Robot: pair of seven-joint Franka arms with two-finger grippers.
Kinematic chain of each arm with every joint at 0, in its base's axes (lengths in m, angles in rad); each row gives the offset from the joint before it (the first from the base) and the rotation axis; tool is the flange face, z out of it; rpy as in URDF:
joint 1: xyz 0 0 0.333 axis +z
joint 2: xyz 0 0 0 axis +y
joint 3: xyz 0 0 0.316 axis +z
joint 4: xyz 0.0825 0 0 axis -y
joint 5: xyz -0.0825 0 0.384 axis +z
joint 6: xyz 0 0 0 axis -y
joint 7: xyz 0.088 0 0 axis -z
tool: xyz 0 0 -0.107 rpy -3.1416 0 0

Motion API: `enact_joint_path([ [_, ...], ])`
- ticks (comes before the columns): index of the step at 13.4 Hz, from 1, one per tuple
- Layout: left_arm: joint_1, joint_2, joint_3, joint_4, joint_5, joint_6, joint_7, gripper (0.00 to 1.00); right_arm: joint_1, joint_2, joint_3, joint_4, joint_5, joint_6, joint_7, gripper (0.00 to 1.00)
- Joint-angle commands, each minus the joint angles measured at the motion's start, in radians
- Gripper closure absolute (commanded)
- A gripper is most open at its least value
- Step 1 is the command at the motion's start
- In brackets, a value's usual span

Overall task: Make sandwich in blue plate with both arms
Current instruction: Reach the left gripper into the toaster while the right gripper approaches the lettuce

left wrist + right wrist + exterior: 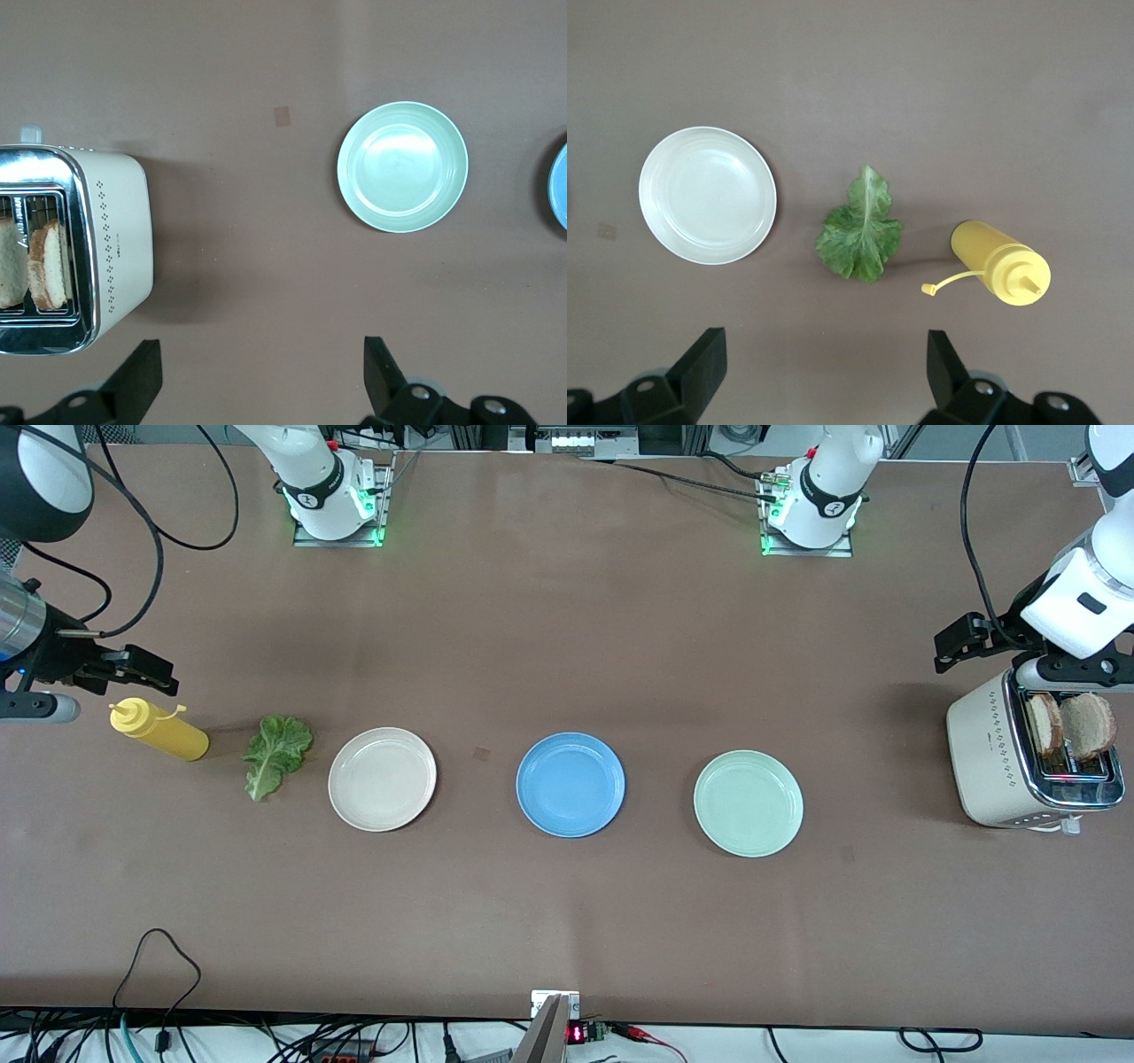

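On the table (567, 921) the front view shows a row, starting at the right arm's end: a yellow bottle (162, 730) standing upright, a lettuce leaf (276, 755), a cream plate (382, 779), the blue plate (570, 784) in the middle and bare, a mint plate (749, 802), then a toaster (1019, 766) with two bread slices (1072, 724) standing in its slots. The right gripper (142, 673) hangs above the bottle, the left gripper (961, 642) above the toaster's edge.

The right wrist view shows what the front view does not: that gripper's fingers (700, 367) spread wide and holding nothing (the leaf and cream plate lie under its camera). The left wrist view likewise shows spread, empty fingers (137, 376), with the toaster, mint plate and only a sliver of the blue plate.
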Motion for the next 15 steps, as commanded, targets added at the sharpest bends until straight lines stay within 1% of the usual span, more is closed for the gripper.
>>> enact_joint_path([
  [1,0.005,0.000,0.005,0.008,-0.028,-0.017,0.008,0.00,-0.007,-0.065,0.002,-0.080,0.017,0.037,0.001,0.00],
  [4,0.005,0.005,0.007,0.010,-0.028,-0.017,0.005,0.00,-0.010,-0.056,0.001,-0.066,0.014,0.040,0.000,0.00],
  [6,0.017,0.012,0.011,0.010,-0.029,0.032,0.003,0.00,-0.010,-0.056,0.001,-0.067,0.014,0.040,0.000,0.00],
  [8,0.049,0.048,0.008,0.010,-0.032,0.025,0.015,0.00,-0.010,-0.056,0.001,-0.067,0.014,0.040,0.000,0.00],
  [10,0.060,0.083,0.010,0.010,-0.064,0.000,0.017,0.00,-0.010,-0.056,0.001,-0.066,0.014,0.043,0.000,0.00],
  [13,0.152,0.147,0.011,0.014,-0.054,0.006,0.020,0.00,-0.012,-0.056,0.001,-0.066,0.014,0.041,0.001,0.00],
  [15,0.213,0.221,0.013,0.074,-0.049,0.006,0.053,0.00,-0.019,-0.054,0.001,-0.066,0.014,0.041,0.000,0.00],
])
